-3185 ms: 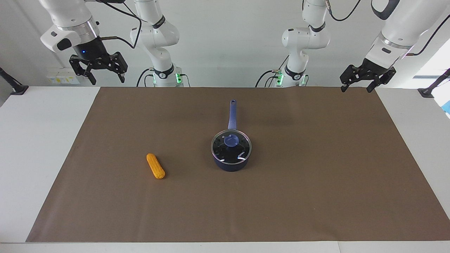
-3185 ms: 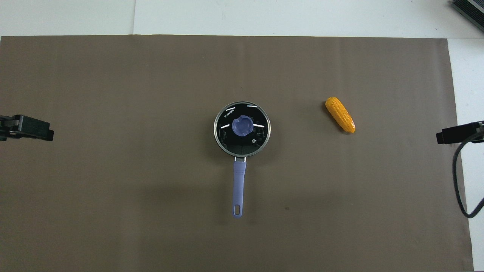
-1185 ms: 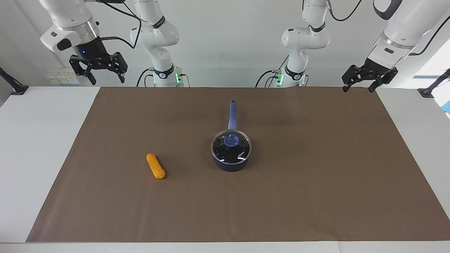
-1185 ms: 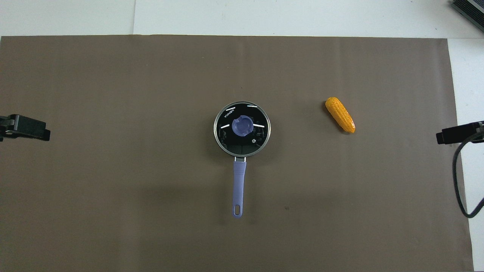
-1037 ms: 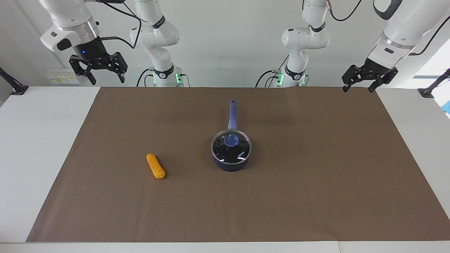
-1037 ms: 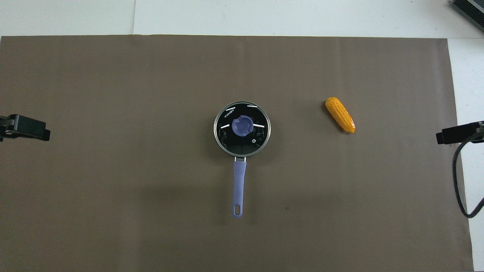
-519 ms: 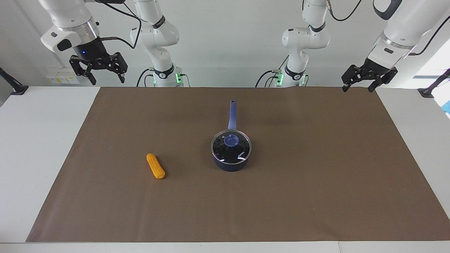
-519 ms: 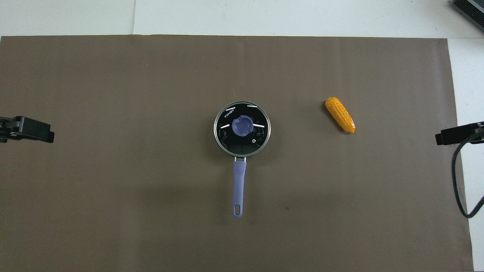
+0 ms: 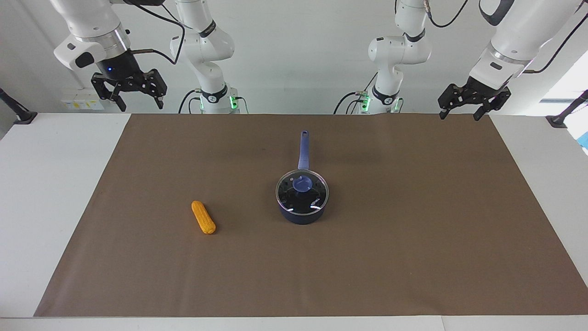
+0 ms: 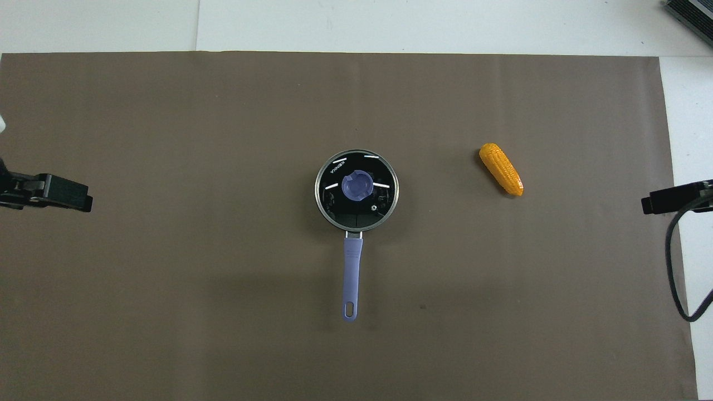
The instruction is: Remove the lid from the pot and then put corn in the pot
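Observation:
The dark blue pot [image 9: 301, 217] stands in the middle of the brown mat, its long handle [image 9: 303, 149] pointing toward the robots. The glass lid [image 9: 302, 185] with its blue knob rests on the pot [image 10: 351, 275], closing it [image 10: 356, 189]. The orange-yellow corn [image 9: 203, 217] lies flat on the mat beside the pot, toward the right arm's end [image 10: 501, 169]. My left gripper [image 9: 459, 115] hangs open and empty over the mat's edge by its base [image 10: 61, 197]. My right gripper [image 9: 140, 105] waits open and empty, raised at its own end [image 10: 663, 200].
A brown mat [image 9: 413, 239] covers most of the white table [image 9: 50, 184]. A black cable [image 10: 677, 267] loops down at the right arm's end. A dark device [image 10: 690, 16] sits at the table's corner farthest from the robots.
My left gripper has shifted a little toward the middle of the table. The right arm, pot, lid and corn have not moved.

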Tool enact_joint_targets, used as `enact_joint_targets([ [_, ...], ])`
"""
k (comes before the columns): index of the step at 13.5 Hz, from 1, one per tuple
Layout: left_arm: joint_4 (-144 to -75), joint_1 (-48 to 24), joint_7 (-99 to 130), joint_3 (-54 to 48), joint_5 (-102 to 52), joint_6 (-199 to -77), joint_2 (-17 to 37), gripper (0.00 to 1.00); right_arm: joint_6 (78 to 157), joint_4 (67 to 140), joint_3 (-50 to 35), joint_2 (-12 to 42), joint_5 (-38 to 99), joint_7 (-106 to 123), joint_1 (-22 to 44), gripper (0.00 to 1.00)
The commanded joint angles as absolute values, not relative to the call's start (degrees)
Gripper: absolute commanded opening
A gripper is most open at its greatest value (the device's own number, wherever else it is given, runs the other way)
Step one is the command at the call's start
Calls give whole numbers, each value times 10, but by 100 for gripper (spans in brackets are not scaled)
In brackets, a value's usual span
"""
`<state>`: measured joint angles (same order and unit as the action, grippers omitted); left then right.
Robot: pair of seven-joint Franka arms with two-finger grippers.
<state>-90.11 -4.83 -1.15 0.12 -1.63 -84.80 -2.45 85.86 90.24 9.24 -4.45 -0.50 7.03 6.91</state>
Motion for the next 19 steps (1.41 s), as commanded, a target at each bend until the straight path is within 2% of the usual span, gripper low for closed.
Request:
enact_joint_targets([
  [1, -901, -54, -6, 6, -37, -847, -31, 100, 861, 911, 91, -55, -8, 87, 65, 100],
  [4, -904, -57, -9, 3, -38, -850, -33, 100, 857, 904, 91, -51, -14, 86, 64, 100],
  [6, -908, -97, -9, -5, -37, -848, -28, 100, 868, 927, 91, -57, -14, 100, 65, 100],
  [10, -920, -156, 29, -8, -35, -869, -24, 100, 974, 995, 89, -40, -8, 123, 67, 100],
  [15, -940, -228, 90, -8, -31, -930, -4, 100, 1140, 1003, 87, 99, 17, 236, 89, 100],
  [19, -933, -258, 100, -8, -28, -943, 21, 100, 1264, 1003, 82, 179, 18, 259, 112, 100],
])
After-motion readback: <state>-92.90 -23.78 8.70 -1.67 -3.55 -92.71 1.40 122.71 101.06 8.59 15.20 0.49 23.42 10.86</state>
